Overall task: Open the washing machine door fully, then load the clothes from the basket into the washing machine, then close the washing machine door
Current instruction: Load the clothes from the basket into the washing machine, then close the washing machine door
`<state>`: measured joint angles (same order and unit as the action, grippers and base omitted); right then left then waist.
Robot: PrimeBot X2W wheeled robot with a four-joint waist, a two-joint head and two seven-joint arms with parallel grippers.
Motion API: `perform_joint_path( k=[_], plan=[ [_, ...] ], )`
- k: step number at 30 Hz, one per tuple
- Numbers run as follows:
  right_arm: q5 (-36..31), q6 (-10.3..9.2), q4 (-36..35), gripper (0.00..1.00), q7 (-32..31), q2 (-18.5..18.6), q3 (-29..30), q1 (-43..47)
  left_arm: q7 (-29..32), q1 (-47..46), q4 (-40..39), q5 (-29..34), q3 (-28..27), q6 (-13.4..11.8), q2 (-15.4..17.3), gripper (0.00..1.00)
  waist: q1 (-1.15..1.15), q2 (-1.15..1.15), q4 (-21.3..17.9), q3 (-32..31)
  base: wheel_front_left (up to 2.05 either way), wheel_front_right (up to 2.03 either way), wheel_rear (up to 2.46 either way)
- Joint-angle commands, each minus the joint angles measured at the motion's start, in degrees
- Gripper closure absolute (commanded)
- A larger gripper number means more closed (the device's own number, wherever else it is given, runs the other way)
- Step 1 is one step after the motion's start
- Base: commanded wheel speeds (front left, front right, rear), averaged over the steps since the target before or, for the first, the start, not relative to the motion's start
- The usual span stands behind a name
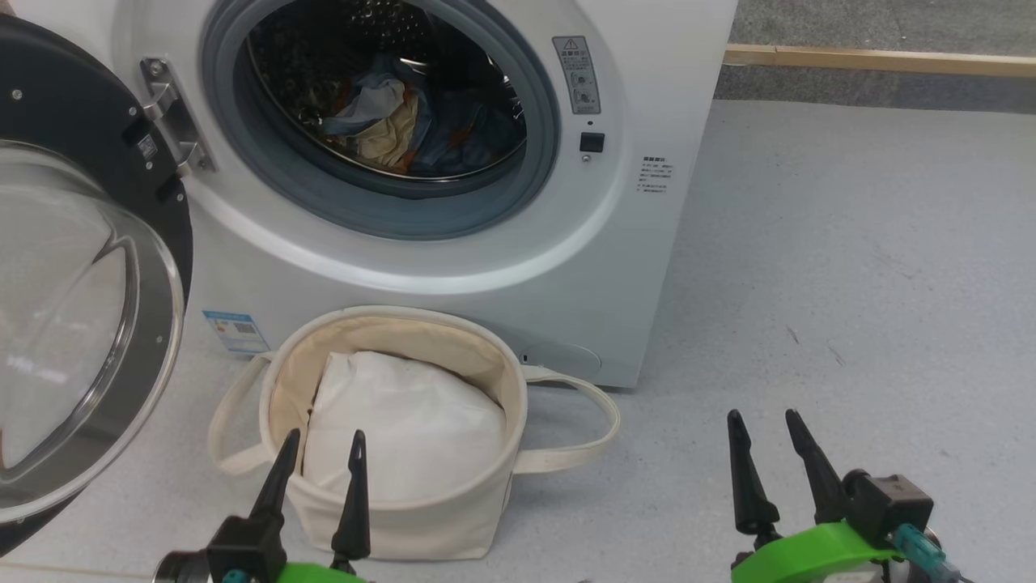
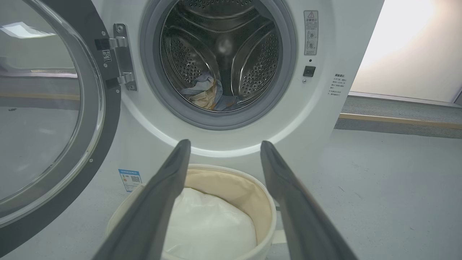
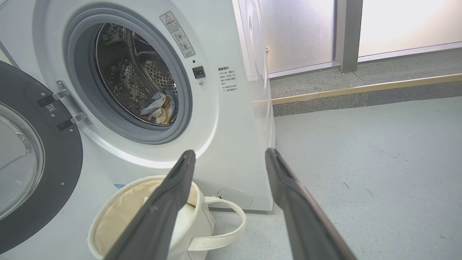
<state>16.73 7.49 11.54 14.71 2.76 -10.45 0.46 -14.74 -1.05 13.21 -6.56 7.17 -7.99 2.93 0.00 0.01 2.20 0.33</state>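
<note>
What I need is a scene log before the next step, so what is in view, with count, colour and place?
washing machine: one, white, straight ahead on the floor
washing machine door: one, black ring with clear glass, swung open at the left
clothes: one heap, blue with cream and orange-brown, inside the drum
basket: one, cream, on the floor before the washer
padded bundle: one, white, inside the basket
sticker: one, blue, washer's lower front corner
wooden strip: one, tan, far right
floor: grey, all around
left pincer: one, dark fingers, open, by the basket's near rim
right pincer: one, dark fingers, open, over bare floor at the right
</note>
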Motion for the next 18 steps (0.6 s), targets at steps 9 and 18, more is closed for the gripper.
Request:
perform_joint_path(
  k=[9,18],
  plan=[
    [-0.35,0.0,-1.17,0.0,0.29,0.11,-2.13,-1.5,-0.26,-1.51,-2.0,-1.04,-0.45,-0.15,-0.04,0.0,0.0,-0.01,-0.31,0.05,0.0,0.0,0.0],
    [0.15,0.0,-1.01,0.0,0.29,0.11,-1.99,-1.71,-0.26,-1.67,-1.85,-1.85,-0.46,-0.28,-0.05,0.0,0.0,-0.01,-0.89,-0.05,0.0,0.0,0.0]
  ],
)
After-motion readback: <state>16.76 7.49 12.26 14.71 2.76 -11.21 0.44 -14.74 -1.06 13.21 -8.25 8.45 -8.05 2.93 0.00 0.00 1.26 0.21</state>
